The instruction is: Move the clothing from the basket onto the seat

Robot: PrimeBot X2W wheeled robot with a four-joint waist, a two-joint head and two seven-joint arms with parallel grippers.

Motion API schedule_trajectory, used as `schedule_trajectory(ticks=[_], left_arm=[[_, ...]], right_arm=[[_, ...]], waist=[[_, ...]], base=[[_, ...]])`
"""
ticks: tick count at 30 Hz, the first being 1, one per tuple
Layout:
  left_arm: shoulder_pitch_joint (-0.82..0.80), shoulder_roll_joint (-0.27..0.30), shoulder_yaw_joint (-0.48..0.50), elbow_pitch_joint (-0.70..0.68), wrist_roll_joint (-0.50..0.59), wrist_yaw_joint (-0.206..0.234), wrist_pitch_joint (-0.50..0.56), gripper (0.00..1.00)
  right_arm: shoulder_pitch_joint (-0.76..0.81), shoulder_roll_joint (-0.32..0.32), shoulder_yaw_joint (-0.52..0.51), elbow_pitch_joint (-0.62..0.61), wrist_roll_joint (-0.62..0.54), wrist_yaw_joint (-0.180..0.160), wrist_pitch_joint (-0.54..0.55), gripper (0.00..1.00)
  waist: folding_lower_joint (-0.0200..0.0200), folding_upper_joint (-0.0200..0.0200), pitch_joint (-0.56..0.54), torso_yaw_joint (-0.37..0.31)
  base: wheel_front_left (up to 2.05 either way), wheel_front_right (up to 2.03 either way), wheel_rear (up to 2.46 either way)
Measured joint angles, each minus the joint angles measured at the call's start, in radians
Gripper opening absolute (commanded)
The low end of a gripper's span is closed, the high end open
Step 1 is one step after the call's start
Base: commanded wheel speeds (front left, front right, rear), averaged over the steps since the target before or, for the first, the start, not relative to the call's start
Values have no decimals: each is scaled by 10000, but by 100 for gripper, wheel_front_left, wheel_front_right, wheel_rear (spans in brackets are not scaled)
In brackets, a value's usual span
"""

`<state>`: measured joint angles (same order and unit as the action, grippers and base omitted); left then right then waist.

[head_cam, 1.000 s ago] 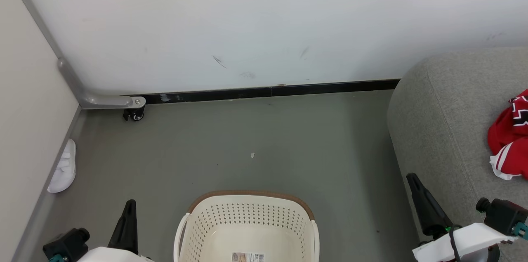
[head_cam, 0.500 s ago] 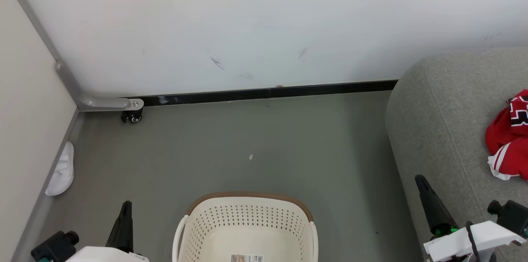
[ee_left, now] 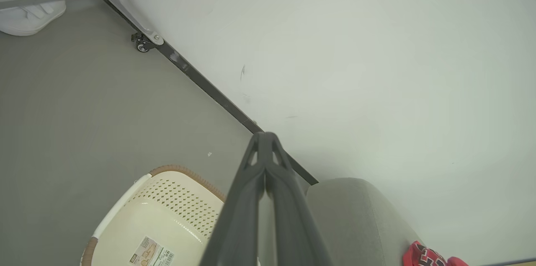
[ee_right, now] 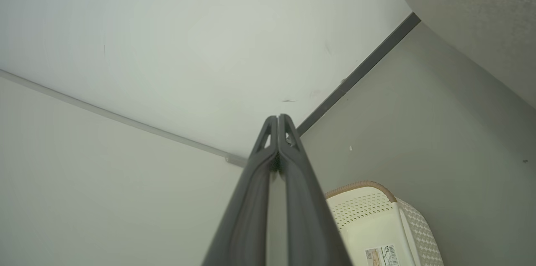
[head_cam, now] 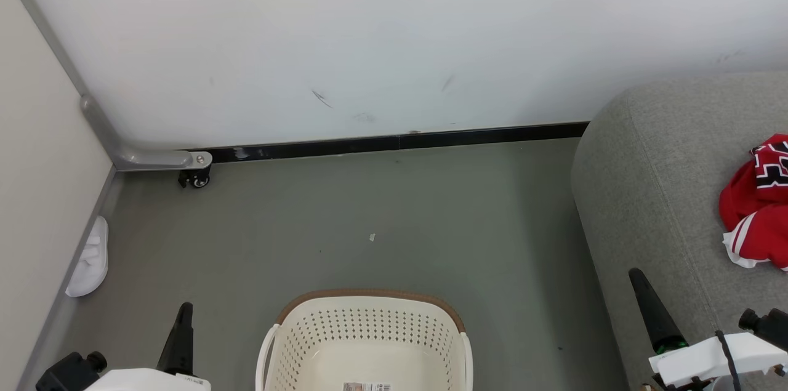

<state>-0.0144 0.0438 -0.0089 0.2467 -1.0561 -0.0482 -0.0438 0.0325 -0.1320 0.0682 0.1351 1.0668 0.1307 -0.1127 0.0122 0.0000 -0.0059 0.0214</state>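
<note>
We judge the crumpled red-and-white fabric clothing (head_cam: pixel 754 209) light, limp: pinch a raised fold. Our left hand (head_cam: pixel 183 310), right hand (head_cam: pixel 635 275): pressed together, empty.

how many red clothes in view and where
1 red heap of clothing, lying on the seat at the picture's right edge; it may hold several garments. The visible part of the basket holds none, and its near end is cut off.
</note>
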Motion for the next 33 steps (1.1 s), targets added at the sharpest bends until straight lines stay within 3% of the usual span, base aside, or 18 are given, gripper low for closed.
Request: schedule_trajectory(ticks=[8,14,33], left_arm=[[-60,-23,169,86,-924,-117,265,0],[-209,-35,291,109,-1620,-253,445,0],[-329,-71,656,211,-3891,-529,1131,0]], right_arm=[[-65,23,-207,222,1070,0,268,0],[-269,36,-276,387,1873,0,439,0],[-609,102,-635,865,4422,-2,953,0]], waist=[[-71,0,48,-38],[-100,0,85,-66],[-115,0,102,-154]], base=[[0,0,0],[0,0,0],[0,0,0]])
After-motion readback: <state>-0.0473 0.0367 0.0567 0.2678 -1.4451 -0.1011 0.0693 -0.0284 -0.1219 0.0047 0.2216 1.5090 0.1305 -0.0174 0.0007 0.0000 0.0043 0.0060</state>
